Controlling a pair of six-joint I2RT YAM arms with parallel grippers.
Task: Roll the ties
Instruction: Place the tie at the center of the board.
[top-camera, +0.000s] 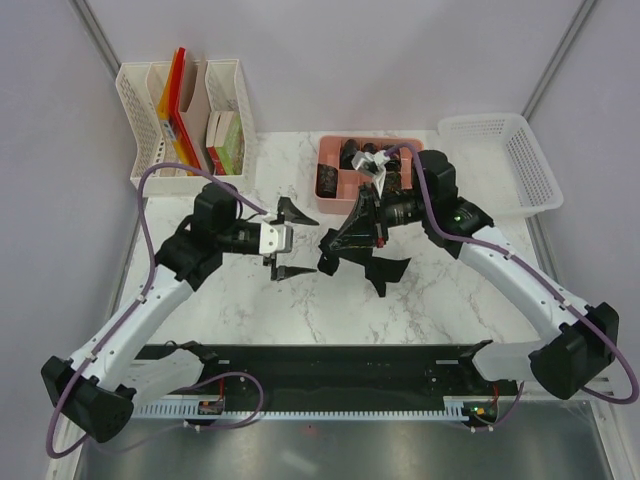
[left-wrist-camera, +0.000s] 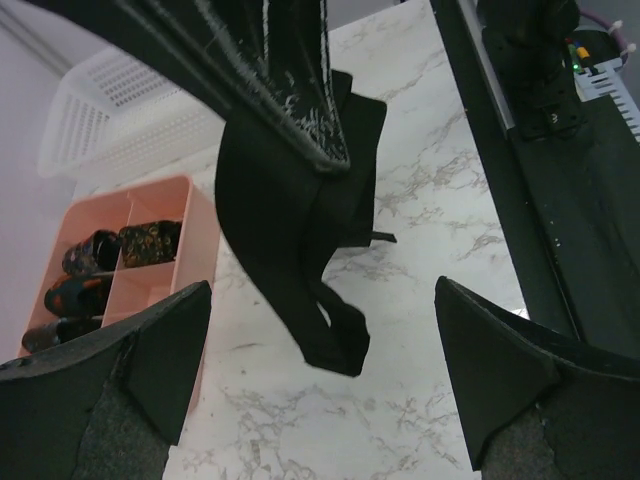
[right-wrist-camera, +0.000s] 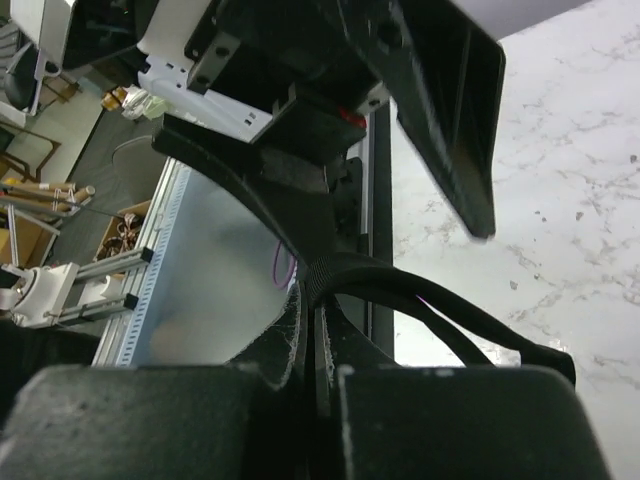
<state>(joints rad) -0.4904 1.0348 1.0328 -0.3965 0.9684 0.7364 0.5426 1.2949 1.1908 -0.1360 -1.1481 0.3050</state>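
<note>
Looking outward from the arm bases, I meet the left gripper (top-camera: 300, 245) first: its jaws stand wide apart and hold nothing, aimed toward 3 o'clock. Just beyond its fingertips, at 3 o'clock, the right gripper (right-wrist-camera: 311, 310) is clamped on the tie (left-wrist-camera: 295, 220), its fingers pinched together over a fold of the black fabric. The tie hangs below those fingers as a loose, crumpled strip, facing the gap between the left jaws but apart from them. Whether its lower end touches the marble table (top-camera: 250, 310) I cannot tell. Farther out, at 12 o'clock from the held tie, the pink tray (top-camera: 370, 140) carries several finished coils (left-wrist-camera: 150, 243) in its compartments. I judge the task partly done: those coils are rolled and stowed, while this tie shows no winding and has yet to be rolled and placed.
</note>
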